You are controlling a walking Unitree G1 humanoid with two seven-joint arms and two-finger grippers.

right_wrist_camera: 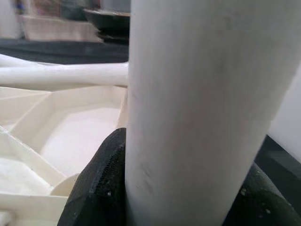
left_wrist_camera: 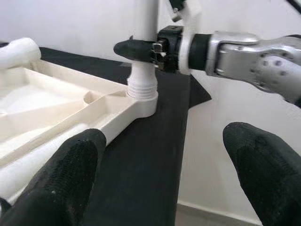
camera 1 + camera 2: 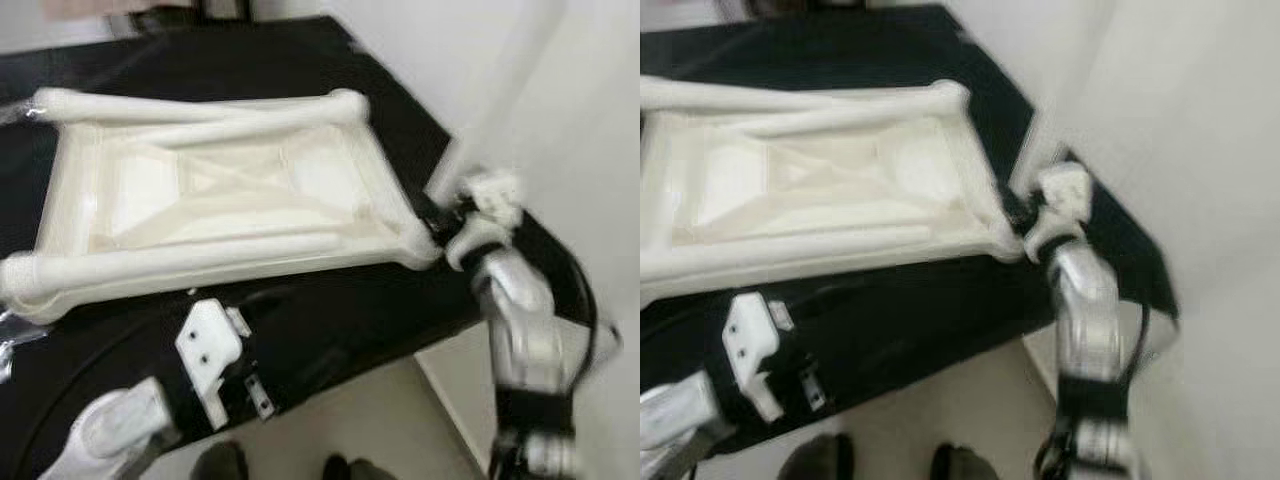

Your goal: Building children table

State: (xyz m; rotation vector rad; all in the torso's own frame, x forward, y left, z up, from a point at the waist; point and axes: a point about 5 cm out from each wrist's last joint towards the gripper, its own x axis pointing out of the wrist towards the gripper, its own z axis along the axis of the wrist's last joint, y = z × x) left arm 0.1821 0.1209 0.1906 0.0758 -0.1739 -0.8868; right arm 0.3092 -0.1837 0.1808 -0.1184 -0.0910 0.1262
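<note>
1. The white table top (image 3: 220,190) lies upside down on the black tabletop (image 3: 330,330), in the upper left and middle of the head views. Its right near corner reaches close to the tabletop edge.
2. A white leg (image 2: 146,28) stands upright in the corner socket (image 2: 141,96) at that corner. The right gripper (image 2: 141,49) is closed around the leg just above the threaded collar, with black fingers (image 1: 101,188) on both sides of it.
3. The left gripper (image 2: 160,174) is wide open and holds nothing. It hovers above the tabletop, in the lower left of the head views, pointing at the socket.
4. Risk: if the leg tilts while it is turned, the thread can cross and jam. I judge the gripper must keep it straight.
5. Risk: nothing holds the table top down. The turning force can rotate or slide it toward the edge near the wall.
6. Risk: the smooth round leg can slip inside the fingers, so the wrist turns but the leg does not.
7. Three loose legs (image 3: 180,255) lie on the frame and can roll off if it shifts.
</note>
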